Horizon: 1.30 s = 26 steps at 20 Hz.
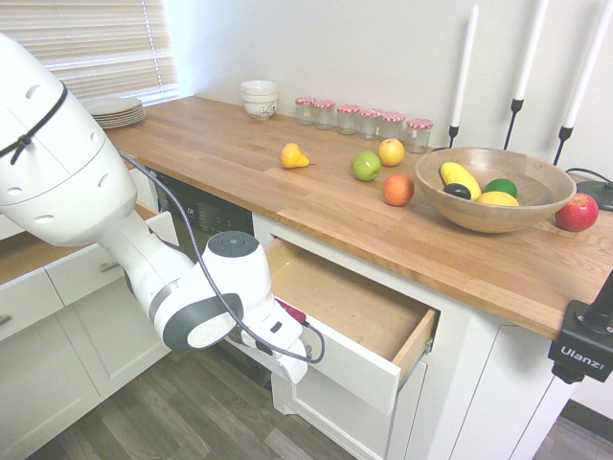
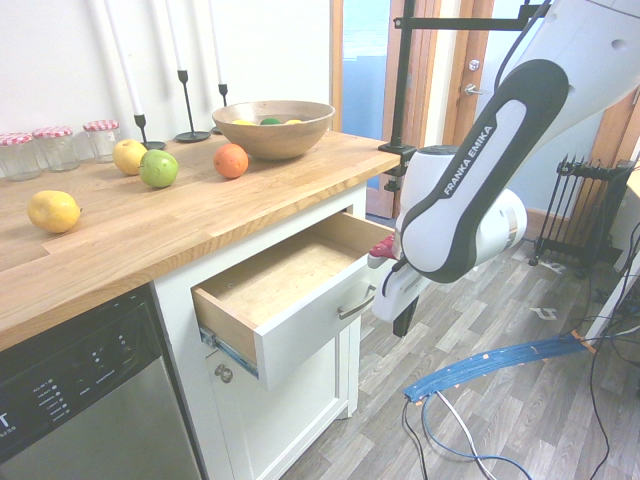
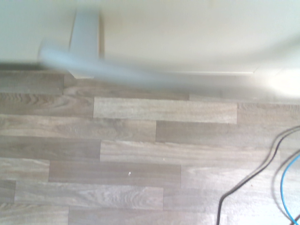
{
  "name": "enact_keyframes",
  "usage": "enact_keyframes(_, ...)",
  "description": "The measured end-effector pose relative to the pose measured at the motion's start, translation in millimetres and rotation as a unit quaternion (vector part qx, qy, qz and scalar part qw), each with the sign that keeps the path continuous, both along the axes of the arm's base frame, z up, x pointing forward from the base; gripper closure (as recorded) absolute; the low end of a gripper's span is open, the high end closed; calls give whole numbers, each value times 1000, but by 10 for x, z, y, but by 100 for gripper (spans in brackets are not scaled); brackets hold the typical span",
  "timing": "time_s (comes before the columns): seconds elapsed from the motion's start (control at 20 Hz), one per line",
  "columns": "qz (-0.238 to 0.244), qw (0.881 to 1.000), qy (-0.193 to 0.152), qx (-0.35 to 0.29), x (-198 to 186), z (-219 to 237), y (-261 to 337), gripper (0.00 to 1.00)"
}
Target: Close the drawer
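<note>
— Standing where, the drawer (image 2: pixel 290 300)?

— Pulled well out from under the wooden tabletop (image 2: pixel 150 235), its bare wood box showing, grey bar handle (image 2: pixel 356 305) on the white front.

— And the gripper (image 2: pixel 403 318)?

— Just beside that handle, pointing down at the floor (image 3: pixel 140 164), fingers pressed together, pinching nothing visible.

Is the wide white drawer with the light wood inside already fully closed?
No, the wide white drawer stands pulled out from the cabinet, and its bare light-wood inner box is open to view below the wooden countertop.
</note>
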<state>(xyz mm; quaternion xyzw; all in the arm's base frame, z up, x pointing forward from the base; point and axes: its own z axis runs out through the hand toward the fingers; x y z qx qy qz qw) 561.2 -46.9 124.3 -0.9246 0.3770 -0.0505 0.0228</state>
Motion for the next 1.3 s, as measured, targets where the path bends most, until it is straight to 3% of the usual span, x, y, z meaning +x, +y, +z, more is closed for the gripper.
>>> enact_keyframes(0.65, 14, 1000, -6, 12, 752, -8, 146, 100)
enact_keyframes(1.3, -11, 999, -36, 6, 986, 231, 16, 100)
